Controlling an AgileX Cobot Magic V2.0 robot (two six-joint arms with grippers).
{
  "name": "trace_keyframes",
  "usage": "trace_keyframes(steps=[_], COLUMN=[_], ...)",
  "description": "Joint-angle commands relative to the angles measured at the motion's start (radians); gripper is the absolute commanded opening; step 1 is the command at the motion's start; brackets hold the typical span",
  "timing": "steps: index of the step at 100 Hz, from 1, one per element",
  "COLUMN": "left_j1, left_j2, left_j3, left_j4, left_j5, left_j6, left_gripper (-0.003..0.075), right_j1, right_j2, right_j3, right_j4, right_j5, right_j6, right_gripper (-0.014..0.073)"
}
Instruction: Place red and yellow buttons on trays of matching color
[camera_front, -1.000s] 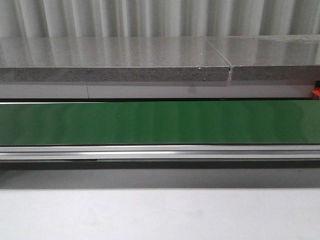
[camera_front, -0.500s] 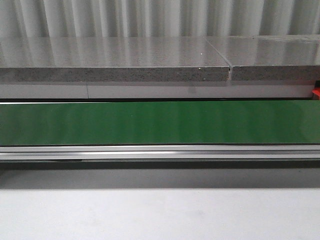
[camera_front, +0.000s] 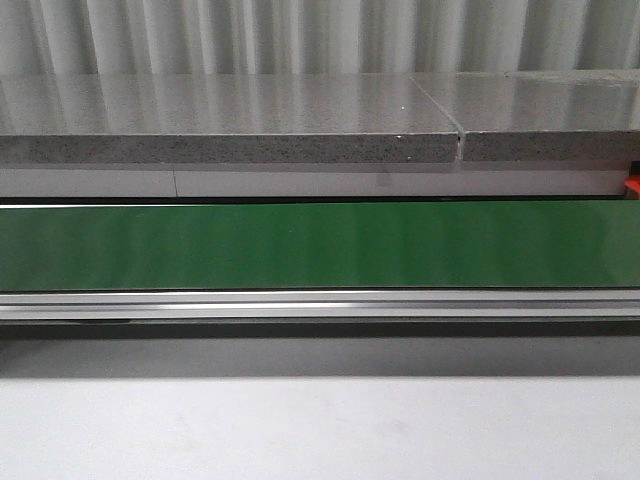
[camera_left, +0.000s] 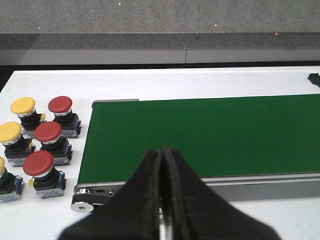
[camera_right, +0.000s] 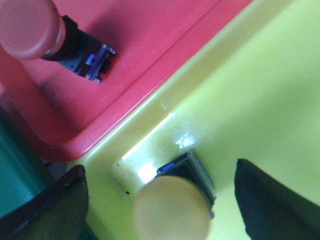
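In the left wrist view, three red buttons (camera_left: 48, 132) and several yellow buttons (camera_left: 22, 106) stand in a group on the white table beside the end of the green conveyor belt (camera_left: 210, 135). My left gripper (camera_left: 162, 155) is shut and empty, over the belt's near rail. In the right wrist view, a yellow button (camera_right: 172, 210) stands in the yellow tray (camera_right: 260, 100), between the fingers of my open right gripper (camera_right: 162, 200), which do not touch it. A red button (camera_right: 30, 27) stands in the red tray (camera_right: 140, 55) beside it.
The front view shows only the green belt (camera_front: 320, 245), its metal rail (camera_front: 320, 303), a grey stone ledge (camera_front: 230, 148) behind and white table in front. A small orange part (camera_front: 632, 187) shows at the right edge.
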Motion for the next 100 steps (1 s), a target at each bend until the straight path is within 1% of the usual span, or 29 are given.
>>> trace_keyframes(steps=[1, 20, 37, 53, 72, 84, 91, 100], left_j1=[-0.005, -0.005, -0.005, -0.005, -0.005, -0.005, -0.005, -0.005], left_j2=[0.007, 0.007, 0.007, 0.007, 0.007, 0.007, 0.007, 0.007], left_j3=[-0.026, -0.026, -0.026, -0.026, -0.026, -0.026, -0.026, -0.026], left_j4=[0.000, 0.000, 0.000, 0.000, 0.000, 0.000, 0.000, 0.000], left_j5=[-0.074, -0.074, -0.074, -0.074, -0.074, -0.074, -0.074, -0.074], left_j6=[-0.010, -0.010, -0.010, -0.010, -0.010, -0.010, -0.010, -0.010], left_gripper=[-0.0021, -0.0021, -0.0021, -0.0021, -0.0021, -0.0021, -0.0021, -0.0021], right_j1=[0.013, 0.128, 0.292, 0.420, 0.511, 0.547, 0.566, 0.584], right_j2=[-0.080, -0.198, -0.306, -0.422, -0.559, -0.645, -0.693, -0.753], right_j3=[-0.031, -0.031, -0.031, -0.029, -0.029, -0.009, 0.022, 0.076], right_j4=[0.014, 0.014, 0.014, 0.013, 0.013, 0.013, 0.013, 0.013], right_j5=[-0.050, -0.079, -0.084, -0.063, 0.001, 0.034, 0.036, 0.039], right_j6=[-0.014, -0.075, -0.139, -0.188, -0.233, -0.262, -0.262, -0.262], right_gripper=[0.0601, 0.0601, 0.0601, 0.0601, 0.0596, 0.0532, 0.0474, 0.0372])
